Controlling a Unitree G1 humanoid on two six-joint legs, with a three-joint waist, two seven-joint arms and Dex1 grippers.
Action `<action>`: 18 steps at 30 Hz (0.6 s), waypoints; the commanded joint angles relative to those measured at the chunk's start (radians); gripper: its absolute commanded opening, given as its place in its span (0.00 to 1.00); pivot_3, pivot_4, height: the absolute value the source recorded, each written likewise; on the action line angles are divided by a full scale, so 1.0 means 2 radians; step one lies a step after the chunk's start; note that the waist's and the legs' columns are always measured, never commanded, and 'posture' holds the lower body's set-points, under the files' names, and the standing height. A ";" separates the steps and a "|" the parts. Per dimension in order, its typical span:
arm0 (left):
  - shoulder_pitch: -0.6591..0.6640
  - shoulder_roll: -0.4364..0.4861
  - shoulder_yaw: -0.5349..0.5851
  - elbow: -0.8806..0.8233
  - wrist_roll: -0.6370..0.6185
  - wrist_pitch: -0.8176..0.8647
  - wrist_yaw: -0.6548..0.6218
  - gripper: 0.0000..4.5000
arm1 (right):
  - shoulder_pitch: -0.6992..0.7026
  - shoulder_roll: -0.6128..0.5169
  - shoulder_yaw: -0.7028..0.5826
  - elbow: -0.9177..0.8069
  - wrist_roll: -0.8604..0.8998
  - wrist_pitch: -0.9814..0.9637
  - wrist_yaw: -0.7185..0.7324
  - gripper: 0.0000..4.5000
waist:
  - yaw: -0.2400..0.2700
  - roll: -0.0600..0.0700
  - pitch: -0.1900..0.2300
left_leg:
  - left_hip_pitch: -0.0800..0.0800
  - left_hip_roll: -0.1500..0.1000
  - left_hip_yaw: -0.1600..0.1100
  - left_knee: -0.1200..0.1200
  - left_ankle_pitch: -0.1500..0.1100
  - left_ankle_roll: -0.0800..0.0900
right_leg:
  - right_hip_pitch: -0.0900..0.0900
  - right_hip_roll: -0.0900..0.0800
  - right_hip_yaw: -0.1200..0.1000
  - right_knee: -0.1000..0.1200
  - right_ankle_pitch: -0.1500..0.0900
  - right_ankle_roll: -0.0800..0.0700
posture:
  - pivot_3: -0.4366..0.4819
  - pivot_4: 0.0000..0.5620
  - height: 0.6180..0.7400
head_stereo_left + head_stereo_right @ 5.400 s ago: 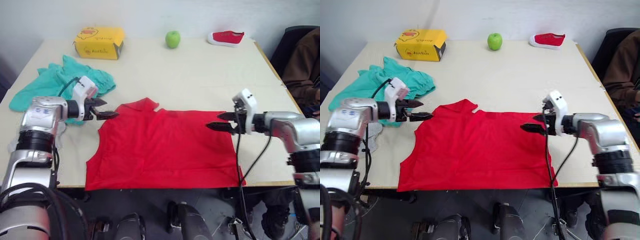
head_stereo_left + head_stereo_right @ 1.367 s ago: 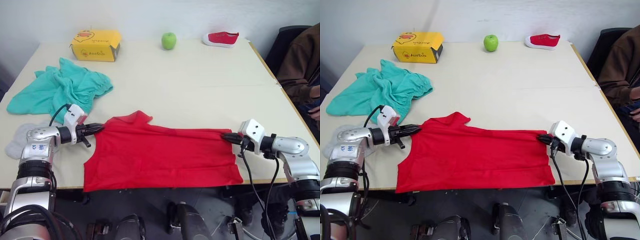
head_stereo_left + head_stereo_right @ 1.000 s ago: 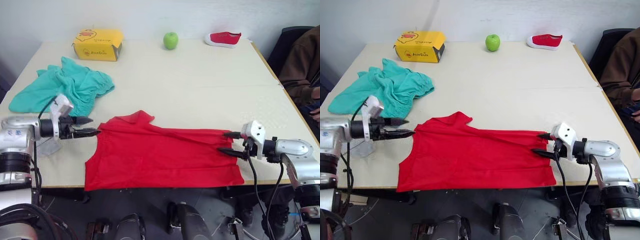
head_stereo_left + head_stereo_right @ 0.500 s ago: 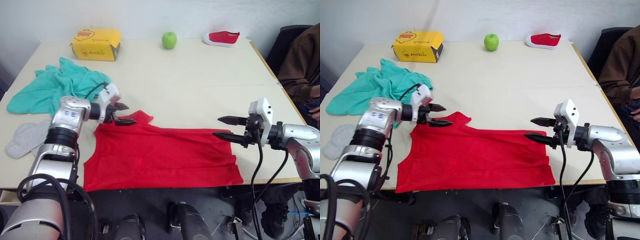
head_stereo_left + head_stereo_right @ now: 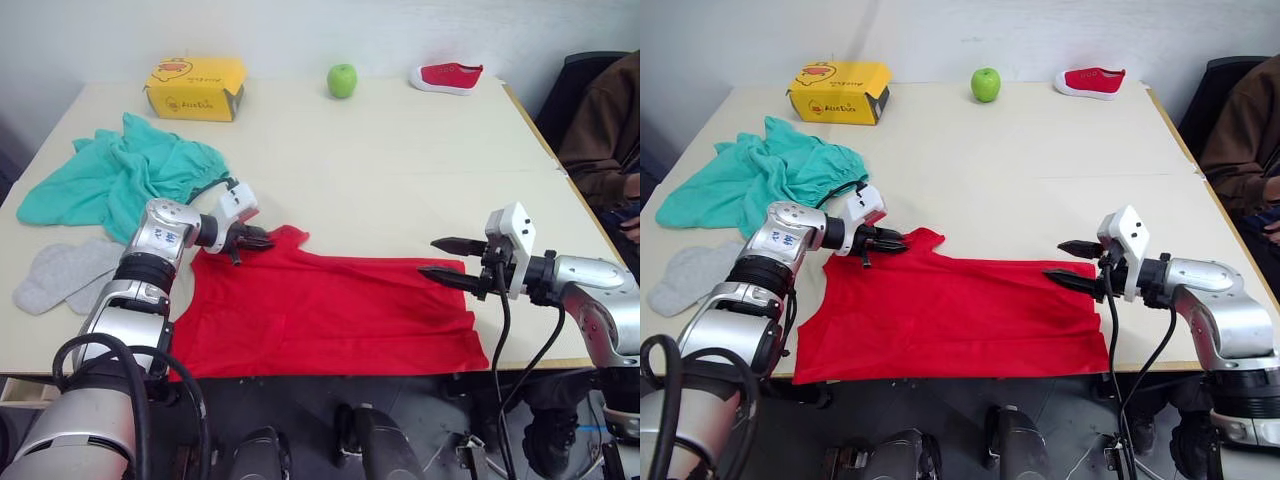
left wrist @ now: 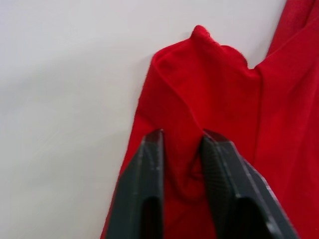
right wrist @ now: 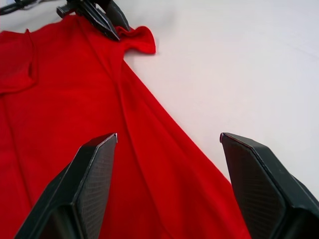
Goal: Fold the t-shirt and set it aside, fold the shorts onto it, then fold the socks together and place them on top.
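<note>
Two head cameras look down over the table (image 5: 400, 170); each wrist camera looks closely along its fingers at the t-shirt (image 5: 960, 315).

1. Yellow box (image 5: 197, 87), far left of table (image 5: 400, 170).
2. Green apple (image 5: 342, 80), far edge, centre.
3. Small red shoe (image 5: 450, 76), far right.
4. Seated person (image 5: 603, 130), brown sleeve, beside the table's right edge.

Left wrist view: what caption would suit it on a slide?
Left gripper pinching a fold of the red t-shirt on the pale table.
</note>
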 commanded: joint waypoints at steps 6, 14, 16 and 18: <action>-0.016 0.016 0.036 -0.013 -0.027 0.000 -0.033 0.01 | 0.008 -0.009 -0.009 0.000 -0.006 -0.020 0.003 0.74 | -0.001 0.000 0.000 | 0.000 0.000 0.000 0.000 0.000 0.000 | 0.000 0.000 0.000 0.000 0.000 0.000 | 0.48 0.27 1.00; 0.027 0.088 0.056 -0.142 -0.086 0.090 -0.178 0.01 | 0.010 -0.018 -0.014 -0.034 0.036 -0.001 0.048 0.74 | -0.002 0.000 0.000 | 0.000 0.001 0.000 0.000 0.000 0.000 | 0.000 0.001 0.000 0.000 0.000 0.000 | 0.48 0.27 1.00; 0.049 0.104 0.056 -0.180 -0.094 0.110 -0.190 0.01 | 0.016 -0.024 -0.014 -0.049 0.048 0.003 0.065 0.74 | -0.002 0.000 0.000 | 0.000 0.001 0.000 0.000 0.000 -0.001 | 0.000 0.001 0.001 0.000 0.000 0.000 | 0.48 0.27 1.00; 0.078 0.115 0.060 -0.222 -0.104 0.120 -0.197 0.01 | 0.017 -0.030 -0.007 -0.049 0.040 -0.006 0.070 0.74 | -0.001 0.000 0.000 | 0.000 0.001 0.000 0.000 0.000 -0.001 | 0.000 0.001 0.001 0.000 0.000 0.000 | 0.48 0.27 1.00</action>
